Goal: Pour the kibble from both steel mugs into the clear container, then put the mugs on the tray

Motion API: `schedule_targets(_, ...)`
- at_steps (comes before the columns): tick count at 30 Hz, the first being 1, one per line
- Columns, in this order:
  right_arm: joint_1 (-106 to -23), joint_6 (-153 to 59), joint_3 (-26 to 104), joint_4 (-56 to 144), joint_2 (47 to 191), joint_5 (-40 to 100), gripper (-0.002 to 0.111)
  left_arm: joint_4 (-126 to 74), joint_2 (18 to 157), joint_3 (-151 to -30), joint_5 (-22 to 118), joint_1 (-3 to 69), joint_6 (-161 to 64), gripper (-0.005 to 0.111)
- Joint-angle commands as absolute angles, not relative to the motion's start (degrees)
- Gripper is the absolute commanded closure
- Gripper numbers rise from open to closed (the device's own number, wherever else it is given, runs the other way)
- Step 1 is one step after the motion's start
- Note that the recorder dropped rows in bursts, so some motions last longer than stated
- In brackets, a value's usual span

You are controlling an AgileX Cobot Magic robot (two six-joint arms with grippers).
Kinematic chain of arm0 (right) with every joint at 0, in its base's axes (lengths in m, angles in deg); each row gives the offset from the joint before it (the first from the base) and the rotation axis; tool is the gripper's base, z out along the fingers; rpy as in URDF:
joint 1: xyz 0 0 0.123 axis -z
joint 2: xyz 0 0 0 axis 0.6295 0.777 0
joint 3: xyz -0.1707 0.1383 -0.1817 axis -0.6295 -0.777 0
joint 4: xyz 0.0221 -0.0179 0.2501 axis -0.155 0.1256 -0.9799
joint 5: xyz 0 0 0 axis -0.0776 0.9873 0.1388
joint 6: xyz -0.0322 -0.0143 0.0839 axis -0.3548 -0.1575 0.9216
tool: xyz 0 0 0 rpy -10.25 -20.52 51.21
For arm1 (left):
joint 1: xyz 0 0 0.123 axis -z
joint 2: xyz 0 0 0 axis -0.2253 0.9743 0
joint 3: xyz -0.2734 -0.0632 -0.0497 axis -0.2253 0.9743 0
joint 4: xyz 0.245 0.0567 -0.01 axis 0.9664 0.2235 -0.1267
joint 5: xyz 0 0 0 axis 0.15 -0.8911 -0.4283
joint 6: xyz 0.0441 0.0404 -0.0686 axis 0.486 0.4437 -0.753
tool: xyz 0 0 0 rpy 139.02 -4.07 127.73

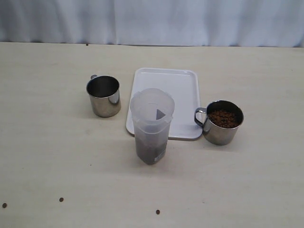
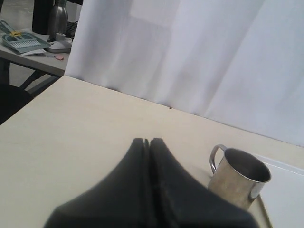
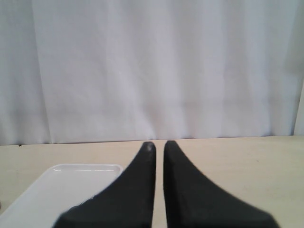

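Observation:
No arm shows in the exterior view. The clear container (image 1: 152,124) stands at the front edge of the white tray (image 1: 183,85), with dark kibble (image 1: 151,149) in its bottom. One steel mug (image 1: 103,95) stands empty left of the tray. The other steel mug (image 1: 221,122), to the tray's right, is full of kibble (image 1: 223,118). My left gripper (image 2: 148,140) is shut and empty above the table, with the empty mug (image 2: 237,179) beside it. My right gripper (image 3: 158,144) is shut on nothing, a thin slit between its fingers, with a corner of the tray (image 3: 52,190) beside it.
Loose pellets lie near the table's front edge (image 1: 61,199) (image 1: 157,212) (image 1: 4,205). A white curtain (image 1: 152,19) hangs behind the table. In the left wrist view, another desk with clutter (image 2: 28,43) stands beyond the table's far corner.

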State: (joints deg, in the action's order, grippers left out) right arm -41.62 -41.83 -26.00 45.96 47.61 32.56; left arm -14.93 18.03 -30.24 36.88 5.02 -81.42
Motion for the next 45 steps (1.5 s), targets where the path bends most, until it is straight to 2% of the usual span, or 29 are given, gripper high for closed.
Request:
schedule_targets(1,-41.82,-42.09,-26.12,45.85,47.38,31.97,0.103,-15.16,17.83,-30.1,36.92,5.23,-82.02,0.107)
schedule_targets(22,-41.82,-42.09,-26.12,45.85,47.38,31.97,0.103,-9.18,17.83,-30.1,34.34,5.23,-80.42,0.107)
schedule_targets(28,-41.82,-42.09,-26.12,45.85,47.38,31.97,0.103,-20.65,17.83,-30.1,38.19,5.23,-62.52,0.107)
schedule_targets(45,-41.82,-42.09,-26.12,45.85,47.38,31.97,0.103,-20.44,17.83,-30.1,38.45,5.23,-61.79,0.107)
